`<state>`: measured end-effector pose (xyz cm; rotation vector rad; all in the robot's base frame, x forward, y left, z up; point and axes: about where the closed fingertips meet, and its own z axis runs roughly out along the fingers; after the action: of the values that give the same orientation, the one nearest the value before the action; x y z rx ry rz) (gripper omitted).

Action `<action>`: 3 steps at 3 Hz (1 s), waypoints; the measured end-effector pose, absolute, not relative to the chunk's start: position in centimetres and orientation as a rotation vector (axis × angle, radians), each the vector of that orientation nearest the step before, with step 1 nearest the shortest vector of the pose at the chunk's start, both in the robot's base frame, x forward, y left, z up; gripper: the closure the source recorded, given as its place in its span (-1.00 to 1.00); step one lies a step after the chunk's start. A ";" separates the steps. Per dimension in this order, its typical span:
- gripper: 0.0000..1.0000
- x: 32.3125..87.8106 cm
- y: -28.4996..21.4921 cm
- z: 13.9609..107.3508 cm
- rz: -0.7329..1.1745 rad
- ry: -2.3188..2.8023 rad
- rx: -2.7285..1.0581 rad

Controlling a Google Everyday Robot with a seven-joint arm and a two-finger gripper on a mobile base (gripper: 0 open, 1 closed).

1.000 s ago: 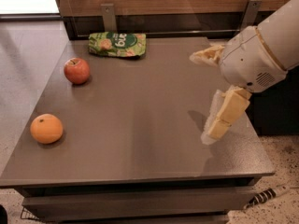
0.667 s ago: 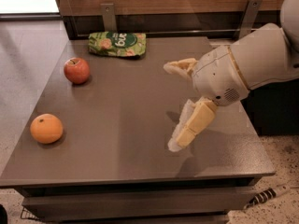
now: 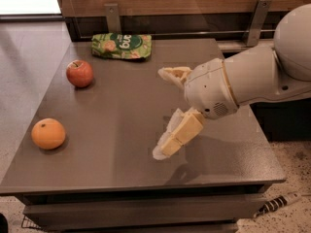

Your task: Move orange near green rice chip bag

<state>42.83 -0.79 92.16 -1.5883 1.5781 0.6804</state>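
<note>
The orange (image 3: 48,133) sits on the grey table (image 3: 121,106) near its front left corner. The green rice chip bag (image 3: 121,46) lies flat at the table's back edge, left of centre. My gripper (image 3: 164,111) hangs over the middle of the table, right of the orange and well apart from it. Its two pale fingers are spread wide, one pointing toward the back (image 3: 171,74) and one toward the front (image 3: 167,144), with nothing between them.
A red apple (image 3: 79,73) stands on the table's left side between the orange and the bag. A wooden wall with metal brackets (image 3: 256,13) runs behind the table. My white arm (image 3: 262,76) reaches in from the right.
My gripper has moved left across the table, from its right side to the middle. The orange, apple and bag have not moved.
</note>
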 end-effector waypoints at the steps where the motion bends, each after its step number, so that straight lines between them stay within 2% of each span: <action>1: -1.00 43.3 0.4 91.8 0.685 1.550 -1.615; 3: -1.00 46.4 7.7 89.5 0.738 1.518 -1.637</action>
<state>46.44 7.65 89.49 -1.6374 1.5177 0.7378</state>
